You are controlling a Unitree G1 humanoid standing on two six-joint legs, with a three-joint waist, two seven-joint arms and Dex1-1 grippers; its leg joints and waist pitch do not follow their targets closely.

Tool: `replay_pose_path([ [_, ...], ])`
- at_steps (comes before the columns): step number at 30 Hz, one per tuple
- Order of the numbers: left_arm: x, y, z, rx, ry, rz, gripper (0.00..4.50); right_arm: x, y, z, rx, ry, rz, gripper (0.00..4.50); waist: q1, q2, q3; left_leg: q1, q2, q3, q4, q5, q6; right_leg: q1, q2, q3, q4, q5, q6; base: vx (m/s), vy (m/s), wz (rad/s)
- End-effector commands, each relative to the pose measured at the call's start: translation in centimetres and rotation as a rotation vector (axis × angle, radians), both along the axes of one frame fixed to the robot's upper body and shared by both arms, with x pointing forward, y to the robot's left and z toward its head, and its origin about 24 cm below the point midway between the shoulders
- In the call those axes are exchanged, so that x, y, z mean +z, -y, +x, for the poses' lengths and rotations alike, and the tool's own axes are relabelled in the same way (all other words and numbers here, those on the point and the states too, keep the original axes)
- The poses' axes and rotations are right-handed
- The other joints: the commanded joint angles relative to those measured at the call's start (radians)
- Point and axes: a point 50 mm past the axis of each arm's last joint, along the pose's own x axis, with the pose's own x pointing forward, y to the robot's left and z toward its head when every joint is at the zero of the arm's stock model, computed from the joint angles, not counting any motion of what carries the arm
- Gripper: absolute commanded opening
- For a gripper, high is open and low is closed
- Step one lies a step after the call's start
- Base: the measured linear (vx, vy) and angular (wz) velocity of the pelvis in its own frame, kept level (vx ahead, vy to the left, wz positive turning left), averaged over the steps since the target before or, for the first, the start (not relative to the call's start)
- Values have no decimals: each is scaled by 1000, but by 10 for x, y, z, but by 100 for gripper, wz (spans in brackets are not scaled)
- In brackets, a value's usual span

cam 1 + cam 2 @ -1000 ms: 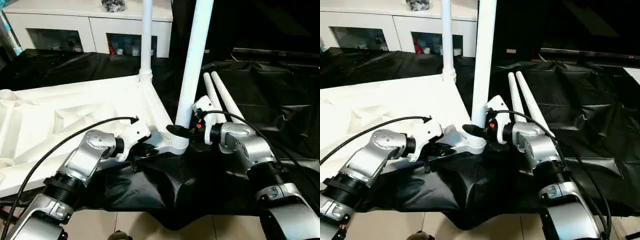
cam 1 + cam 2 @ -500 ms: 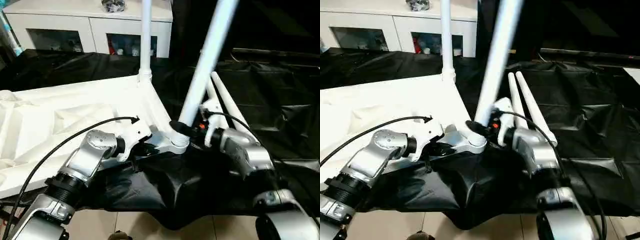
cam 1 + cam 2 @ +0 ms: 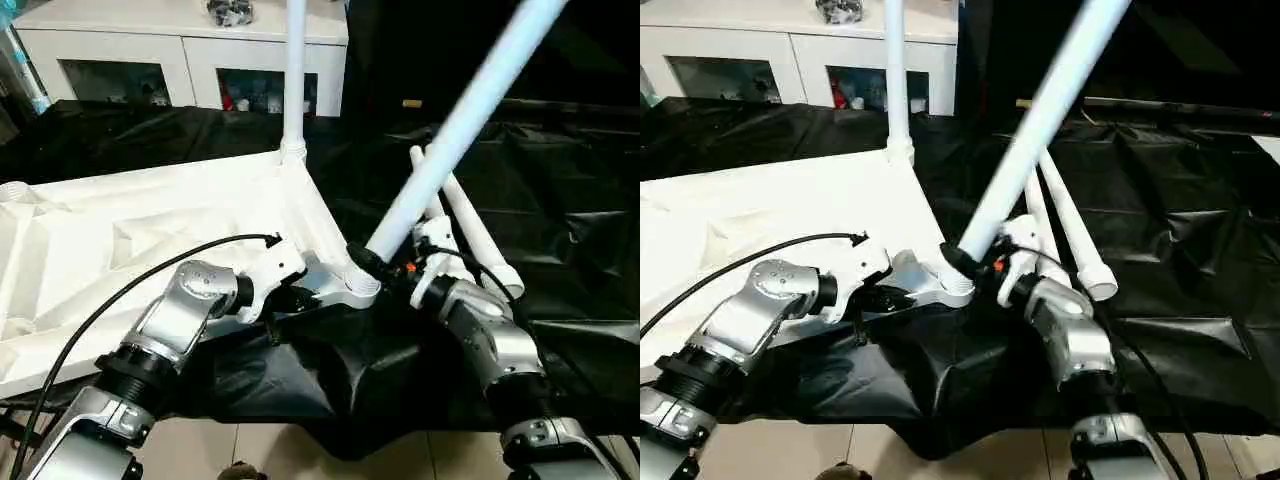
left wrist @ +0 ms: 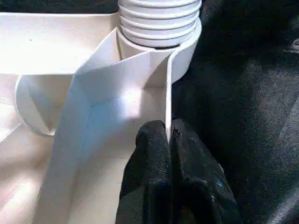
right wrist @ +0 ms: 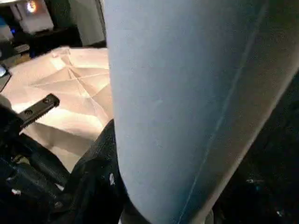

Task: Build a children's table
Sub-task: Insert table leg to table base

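Table top [image 3: 120, 240] lies upside down, ribs up, on black-draped desk [image 3: 560, 200], near-left part. Left gripper [image 4: 169, 140] pinched tight on thin rim wall of top, just beside near corner socket [image 3: 357, 288]. Right gripper [image 3: 375, 265] clamped round base of a white leg [image 3: 455, 130] right at that socket; leg tilted hard toward the right, foot end at the socket, can't tell if seated. Another leg [image 3: 294, 75] stands upright in far corner socket. Two spare legs [image 3: 468, 225] lie side by side on desk beyond right gripper. White cabinet [image 3: 180, 55] behind desk.
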Motion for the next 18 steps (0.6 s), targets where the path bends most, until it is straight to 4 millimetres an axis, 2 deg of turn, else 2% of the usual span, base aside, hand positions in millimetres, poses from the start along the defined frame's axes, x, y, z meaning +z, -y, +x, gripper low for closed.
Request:
replay_pose_path([
  [1,3,-1,5,18,16,17,0,-26,3,-9,21,-110,-110,191,-4,12,-52,21,12,-2,-81,-308,-35,28,-45,40,-95,-166,-188,0,0,0],
  [3,3,-1,5,8,15,18,0,-25,-1,-7,67,-117,-140,191,-5,11,-51,22,14,-3,-82,-322,-35,27,-46,40,-97,-194,-186,0,0,0],
  [4,3,0,4,2,14,20,0,-25,-2,-6,93,-123,-159,191,-8,7,-51,20,14,-3,-83,-325,-35,27,-45,40,-97,-202,-186,0,0,0],
  [6,3,0,4,-4,13,22,0,-26,-3,-6,138,-132,-189,191,-8,7,-51,22,14,-3,-82,-324,-34,26,-46,41,-98,-208,-186,0,0,0],
  [8,3,1,3,-7,13,20,0,-28,-4,-8,173,-143,-205,191,-7,7,-52,20,15,-3,-82,-307,-32,26,-45,41,-96,-183,-187,0,0,0],
  [10,4,1,2,-16,14,15,0,-31,-4,-12,226,-163,-218,191,-7,2,-54,22,16,-1,-81,-289,-26,27,-43,40,-93,-139,-193,0,0,0],
  [15,8,2,0,-65,32,-4,0,-35,-3,-15,292,-170,-226,191,-6,1,-61,20,14,1,-75,-227,-6,35,-42,38,-83,-25,-219,0,0,0],
  [18,10,4,-4,-118,39,-31,0,-34,-3,-18,338,-156,-202,191,-5,0,-61,18,14,1,-74,-212,5,37,-42,36,-81,4,-227,0,0,0],
])
